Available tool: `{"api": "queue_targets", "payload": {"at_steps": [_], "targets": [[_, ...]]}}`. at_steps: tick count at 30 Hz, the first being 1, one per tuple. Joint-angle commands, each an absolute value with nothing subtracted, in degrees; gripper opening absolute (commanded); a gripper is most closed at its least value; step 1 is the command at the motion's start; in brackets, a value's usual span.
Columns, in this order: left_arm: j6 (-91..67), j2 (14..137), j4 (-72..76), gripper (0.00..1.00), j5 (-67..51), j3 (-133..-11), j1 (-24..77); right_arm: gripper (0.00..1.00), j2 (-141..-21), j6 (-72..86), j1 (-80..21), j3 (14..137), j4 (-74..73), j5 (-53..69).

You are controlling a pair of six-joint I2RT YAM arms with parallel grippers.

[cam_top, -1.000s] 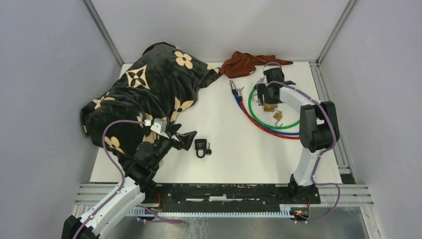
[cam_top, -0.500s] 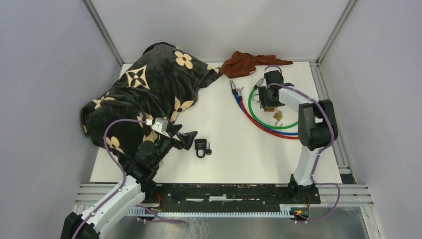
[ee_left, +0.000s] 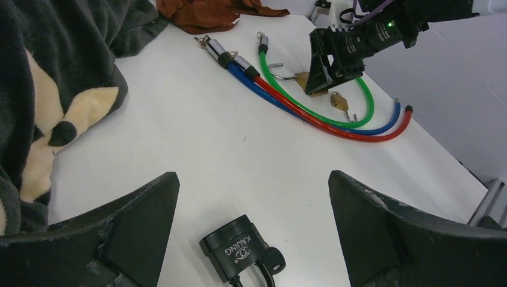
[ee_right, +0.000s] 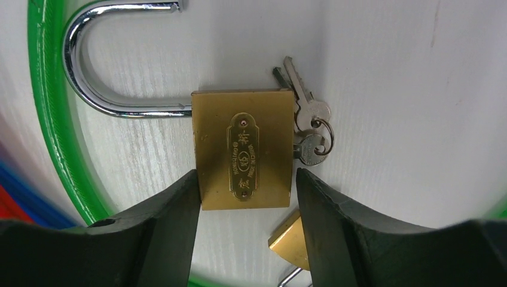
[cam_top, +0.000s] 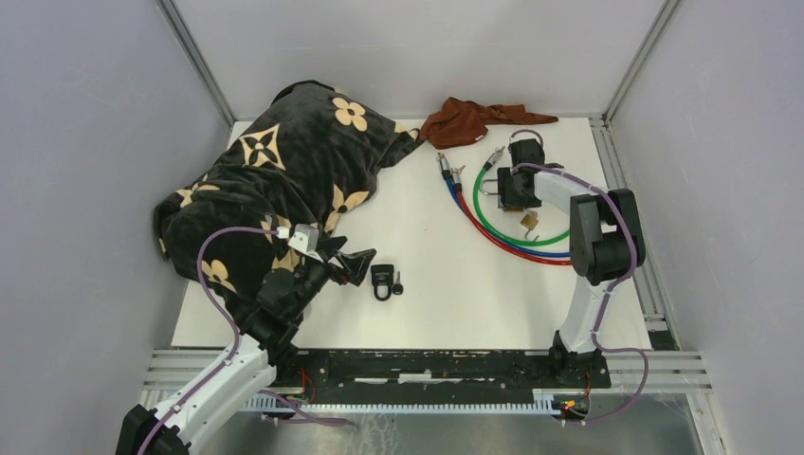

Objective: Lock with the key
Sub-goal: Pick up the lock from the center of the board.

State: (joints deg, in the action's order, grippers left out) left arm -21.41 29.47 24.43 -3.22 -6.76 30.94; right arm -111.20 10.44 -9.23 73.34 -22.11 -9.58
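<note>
right gripper (ee_right: 246, 178) fingers flank the flat brass padlock (ee_right: 245, 149), clamp unclear | chrome shackle (ee_right: 98, 89) open, keys (ee_right: 311, 128) at its base | green cable (ee_right: 48, 119) curves close by | left gripper (ee_left: 252, 179) spread wide above black padlock (ee_left: 236, 251)

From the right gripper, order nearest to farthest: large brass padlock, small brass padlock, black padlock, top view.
1. large brass padlock, between the fingers of the right gripper.
2. small brass padlock, just nearer the bases.
3. black padlock, by the left gripper.
</note>
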Motion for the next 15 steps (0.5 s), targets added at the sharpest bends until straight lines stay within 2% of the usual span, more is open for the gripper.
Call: {"api": "queue_targets", "payload": {"at_steps": [1,6,7,10,13,15], "targets": [[-23.01,29.58,27.4,0.99,-3.59,-6.5,30.77,0.63,-111.8,11.62,-8.09,71.63,-19.69,-8.07],[-23.1,30.01,27.42,0.98,-3.55,-6.5,30.68,0.57,-112.54,11.02,-7.41,71.5,-19.67,-8.35],[-23.03,29.96,27.45,0.98,-3.55,-6.5,30.69,0.5,-112.74,10.74,-7.33,71.35,-19.7,-8.33],[-22.43,30.05,27.51,0.98,-3.61,-6.5,30.68,0.21,-111.99,9.12,-7.17,69.91,-18.56,-7.77],[-21.78,30.78,27.37,0.98,-4.5,-6.59,30.73,0.0,-109.68,7.23,-7.15,68.49,-16.79,-5.91],[-21.16,32.34,27.86,0.97,-7.98,-6.99,30.68,0.0,-107.35,6.53,-7.12,67.12,-14.96,-3.93]]}}
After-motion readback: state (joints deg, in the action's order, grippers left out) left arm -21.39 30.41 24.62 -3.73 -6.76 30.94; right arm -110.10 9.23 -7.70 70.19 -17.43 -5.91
